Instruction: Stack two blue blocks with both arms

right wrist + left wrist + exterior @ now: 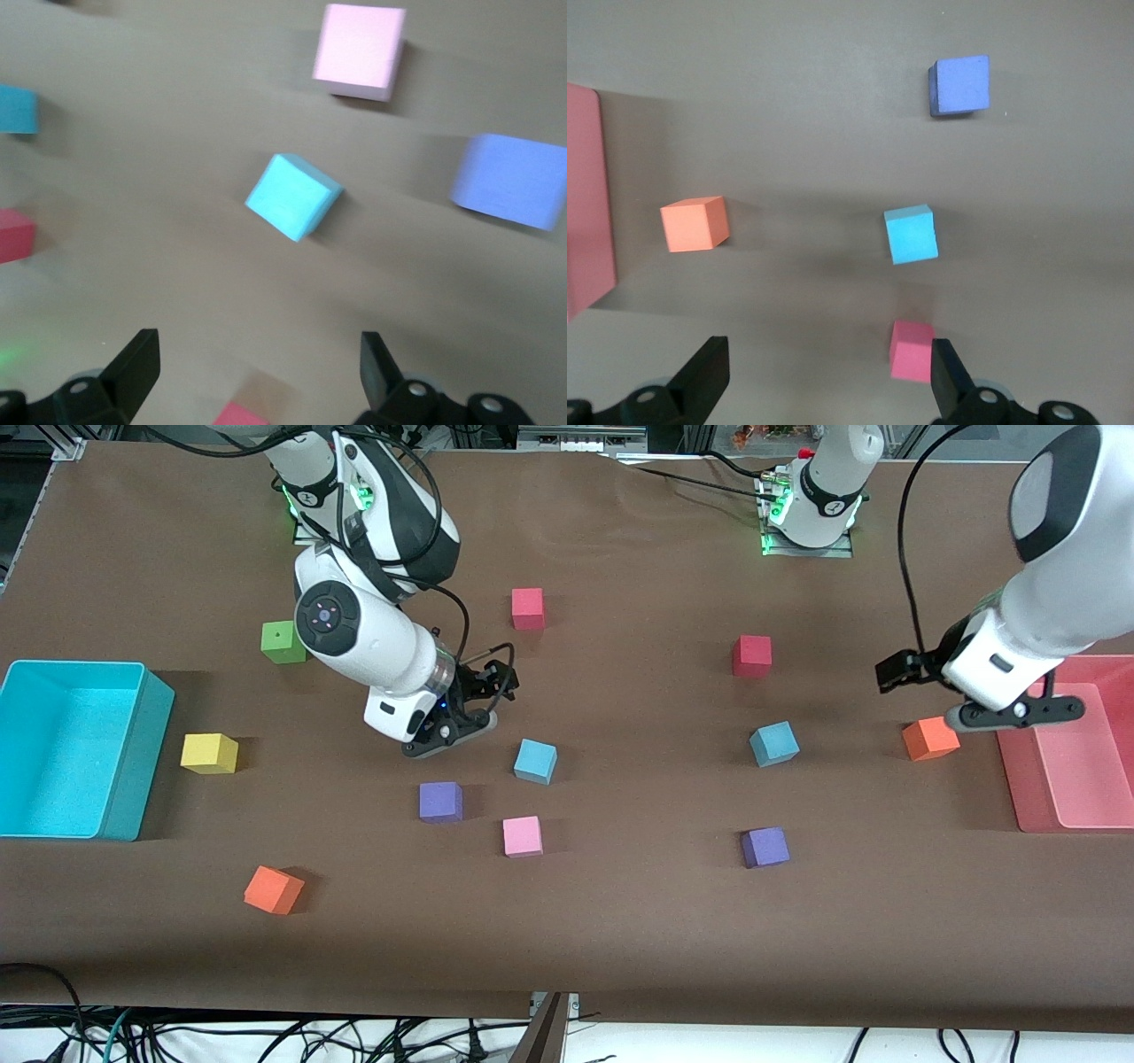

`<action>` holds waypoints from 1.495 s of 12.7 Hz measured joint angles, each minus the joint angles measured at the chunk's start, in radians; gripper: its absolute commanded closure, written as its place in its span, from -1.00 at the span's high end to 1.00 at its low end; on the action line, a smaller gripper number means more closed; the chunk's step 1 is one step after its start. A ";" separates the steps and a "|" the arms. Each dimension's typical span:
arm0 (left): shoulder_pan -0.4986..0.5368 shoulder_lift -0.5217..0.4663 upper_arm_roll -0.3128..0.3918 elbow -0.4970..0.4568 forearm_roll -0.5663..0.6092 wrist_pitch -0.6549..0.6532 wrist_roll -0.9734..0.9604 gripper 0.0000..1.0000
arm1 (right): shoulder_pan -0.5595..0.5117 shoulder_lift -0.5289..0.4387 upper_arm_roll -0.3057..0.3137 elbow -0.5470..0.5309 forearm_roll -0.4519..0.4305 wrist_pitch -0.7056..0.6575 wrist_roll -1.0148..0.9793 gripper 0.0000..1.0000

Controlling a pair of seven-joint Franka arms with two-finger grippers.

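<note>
Orange cube (273,890) near table edge (354,1005), both pincers unladen

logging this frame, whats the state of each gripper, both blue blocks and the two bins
left gripper: open, empty, up over the table by the orange block
right gripper: open, empty, high beside a blue block
blue block: on the table, unstacked
other blue block: on the table, unstacked
turquoise bin: upright, empty
pink bin: upright, partly hidden
</note>
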 measured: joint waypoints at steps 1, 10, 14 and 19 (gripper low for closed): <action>-0.012 0.020 -0.001 -0.011 0.000 0.030 -0.027 0.99 | 0.000 -0.030 -0.001 -0.102 0.103 0.112 -0.104 1.00; -0.063 0.198 -0.005 -0.221 -0.072 0.461 -0.148 0.99 | 0.051 0.077 0.003 -0.329 1.074 0.526 -1.325 1.00; -0.082 0.305 -0.006 -0.247 -0.072 0.594 -0.171 1.00 | 0.055 0.178 0.003 -0.270 1.488 0.529 -1.837 1.00; -0.082 0.341 -0.005 -0.345 -0.072 0.687 -0.170 1.00 | 0.074 0.269 0.003 -0.176 1.570 0.528 -2.075 1.00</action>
